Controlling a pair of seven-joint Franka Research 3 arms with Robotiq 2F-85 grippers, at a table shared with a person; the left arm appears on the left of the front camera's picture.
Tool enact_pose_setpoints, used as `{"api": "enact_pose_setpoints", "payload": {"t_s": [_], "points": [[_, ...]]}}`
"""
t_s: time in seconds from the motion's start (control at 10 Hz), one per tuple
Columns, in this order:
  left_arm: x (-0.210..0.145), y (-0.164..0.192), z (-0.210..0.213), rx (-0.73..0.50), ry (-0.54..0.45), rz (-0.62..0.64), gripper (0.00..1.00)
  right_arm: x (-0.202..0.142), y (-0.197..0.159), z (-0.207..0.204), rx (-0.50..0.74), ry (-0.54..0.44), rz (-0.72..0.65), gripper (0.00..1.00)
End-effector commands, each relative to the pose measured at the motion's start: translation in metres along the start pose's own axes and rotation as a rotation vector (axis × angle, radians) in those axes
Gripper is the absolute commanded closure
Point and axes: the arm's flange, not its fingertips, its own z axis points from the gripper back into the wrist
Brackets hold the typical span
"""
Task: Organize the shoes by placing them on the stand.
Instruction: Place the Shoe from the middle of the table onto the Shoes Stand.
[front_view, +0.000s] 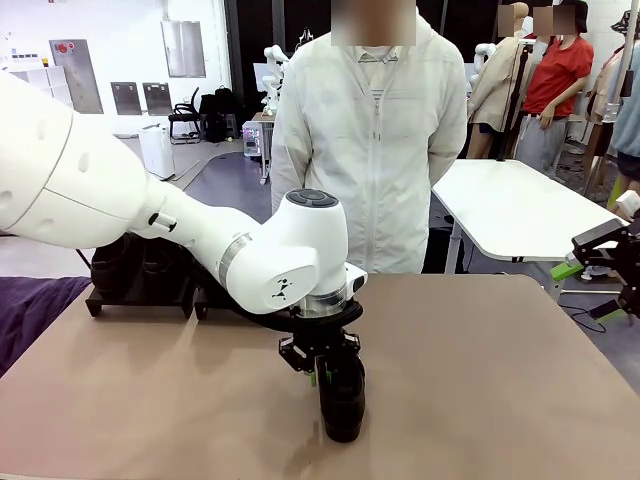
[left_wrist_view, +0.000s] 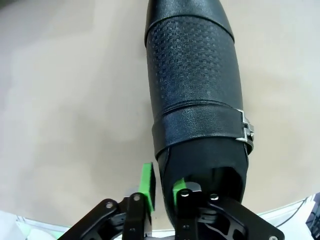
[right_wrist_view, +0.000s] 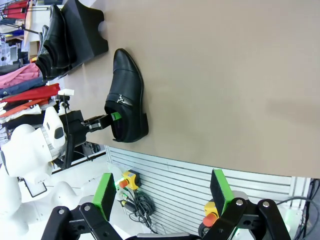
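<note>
One glossy black shoe (front_view: 342, 398) stands on the tan table near the front, its toe pointing away from me in the front view. My left gripper (front_view: 320, 362) comes down on its heel end. In the left wrist view one green pad is inside the shoe's (left_wrist_view: 195, 90) opening and the other is outside, so the left gripper (left_wrist_view: 163, 192) pinches the side wall. The right wrist view shows the same shoe (right_wrist_view: 125, 95) resting on its sole with the left gripper (right_wrist_view: 107, 120) at its collar. The stand (front_view: 140, 285) sits at the back left with shoes (right_wrist_view: 52, 42) on it. My right gripper (right_wrist_view: 164, 195) is open and holds nothing.
A person in a white jacket (front_view: 365, 150) stands at the far edge with arms behind the back. My left arm (front_view: 150, 200) crosses in front of the stand. A purple cloth (front_view: 30, 310) lies at the left. The table's near edge is just in front of the shoe.
</note>
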Motion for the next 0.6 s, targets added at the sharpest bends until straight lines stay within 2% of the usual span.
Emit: {"api": "enact_pose_setpoints", "payload": {"t_s": [0.0,0.3,0.5], "points": [[0.004,-0.007,-0.001,0.052,-0.037,0.013,1.00,0.001,0.003,0.002,0.033,-0.005,0.003,0.00],[0.003,-0.006,0.029,0.040,-0.110,0.000,1.00,0.001,0.003,0.002,0.033,-0.005,0.003,0.00],[-0.003,0.013,0.098,0.000,-0.252,-0.063,1.00,0.001,0.003,0.002,0.033,-0.005,0.003,0.00]]}}
